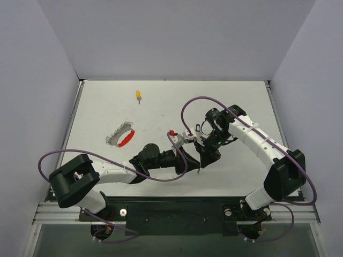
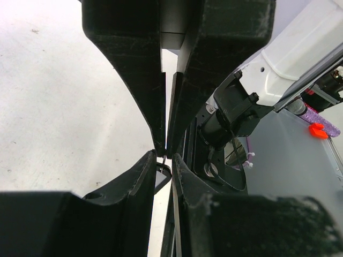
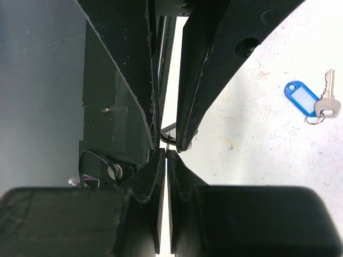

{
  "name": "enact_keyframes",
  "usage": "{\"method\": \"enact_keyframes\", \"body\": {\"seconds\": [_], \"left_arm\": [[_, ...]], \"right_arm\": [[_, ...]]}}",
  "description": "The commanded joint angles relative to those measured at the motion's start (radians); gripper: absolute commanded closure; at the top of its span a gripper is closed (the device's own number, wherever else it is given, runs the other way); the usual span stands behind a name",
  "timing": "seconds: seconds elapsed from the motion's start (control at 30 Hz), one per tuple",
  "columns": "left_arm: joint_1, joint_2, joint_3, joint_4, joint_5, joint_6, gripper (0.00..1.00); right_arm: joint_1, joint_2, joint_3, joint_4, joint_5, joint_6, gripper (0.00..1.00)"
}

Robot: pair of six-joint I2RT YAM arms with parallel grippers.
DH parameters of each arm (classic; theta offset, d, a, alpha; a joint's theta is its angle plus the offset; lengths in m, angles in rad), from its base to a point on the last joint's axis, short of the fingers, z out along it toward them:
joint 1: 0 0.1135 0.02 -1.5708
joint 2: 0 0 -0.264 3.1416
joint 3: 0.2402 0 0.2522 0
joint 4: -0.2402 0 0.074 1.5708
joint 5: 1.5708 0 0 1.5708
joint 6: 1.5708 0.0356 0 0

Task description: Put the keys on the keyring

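Note:
My two grippers meet tip to tip above the middle of the table. My left gripper (image 1: 192, 158) (image 2: 162, 156) is part open around the black plastic tag (image 2: 162, 175) of a key. My right gripper (image 1: 206, 156) (image 3: 166, 152) is shut on the thin wire ring (image 3: 168, 144) at that tag's end. The tag (image 3: 169, 128) shows between the left fingers (image 3: 206, 80). The keyring (image 1: 121, 136), a wire loop with a red arc and silver pieces, lies to the left. A yellow-tagged key (image 1: 138, 95) lies far back. A blue-tagged key (image 3: 303, 99) lies on the table. No green-tagged key shows.
Purple cables (image 1: 185, 110) loop over both arms. A small red part (image 1: 172, 133) sits just behind the left gripper. The white table (image 1: 107, 107) has raised edges, with grey walls on three sides.

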Motion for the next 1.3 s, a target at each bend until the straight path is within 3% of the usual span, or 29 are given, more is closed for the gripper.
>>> {"method": "enact_keyframes", "body": {"seconds": [0.0,0.73,0.97,1.27], "left_arm": [[-0.016,0.034,0.038,-0.008,0.049,-0.033,0.72],[-0.015,0.027,0.031,-0.048,0.044,-0.039,0.73],[-0.015,0.007,0.011,-0.034,0.014,-0.05,0.64],[-0.012,0.001,0.0,-0.049,0.0,-0.043,0.65]], "right_arm": [[0.034,0.008,0.037,-0.019,-0.034,-0.003,1.0],[0.023,0.005,0.035,-0.011,-0.04,0.007,1.0],[0.024,0.007,0.034,-0.013,-0.043,0.008,1.0],[0.02,0.002,0.035,-0.011,-0.046,0.008,1.0]]}}
